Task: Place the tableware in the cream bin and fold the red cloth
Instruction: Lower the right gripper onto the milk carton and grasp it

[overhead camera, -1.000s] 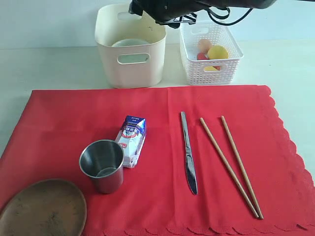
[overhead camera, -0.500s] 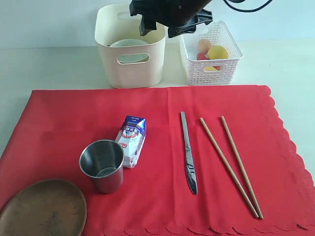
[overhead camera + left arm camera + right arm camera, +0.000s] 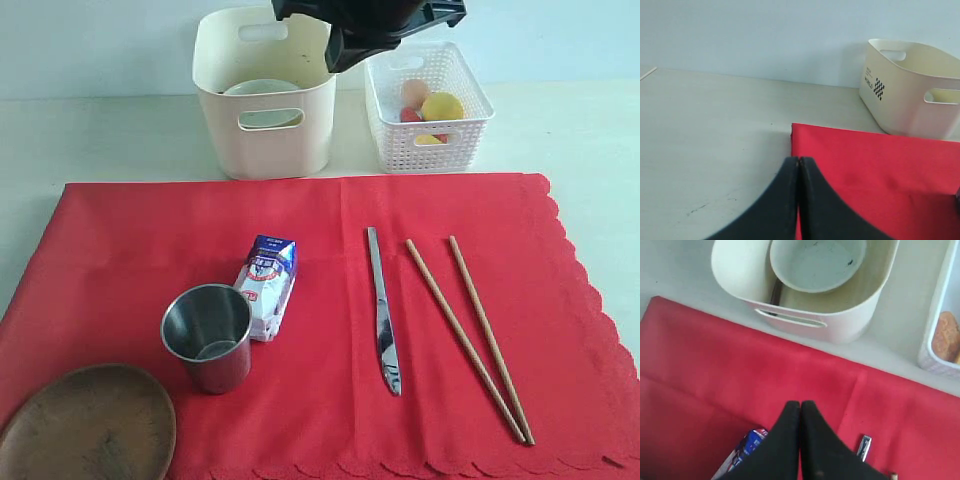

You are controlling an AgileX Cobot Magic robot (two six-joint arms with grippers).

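Note:
The red cloth (image 3: 300, 215) lies flat with a steel cup (image 3: 207, 335), a brown wooden plate (image 3: 85, 425), a steel knife (image 3: 382, 310) and two chopsticks (image 3: 465, 335) on it. Behind it stands the cream bin (image 3: 265, 150), holding the pale bowl (image 3: 815, 262) and a dark spoon handle (image 3: 775, 290). My right gripper (image 3: 800, 404) is shut and empty, high above the cloth's far edge just in front of the bin (image 3: 840, 325). My left gripper (image 3: 798, 160) is shut and empty, high up by the cloth's left edge (image 3: 880, 160).
A blue-white milk carton (image 3: 268, 285) lies beside the cup. A white lattice basket (image 3: 428, 145) with food stands right of the cream bin. Pale table surface surrounds the cloth. The right arm (image 3: 375, 20) hangs over the gap between bin and basket.
The right gripper, open over the cream bin a moment ago, has shut empty and drawn back to the right. The left gripper has not moved.

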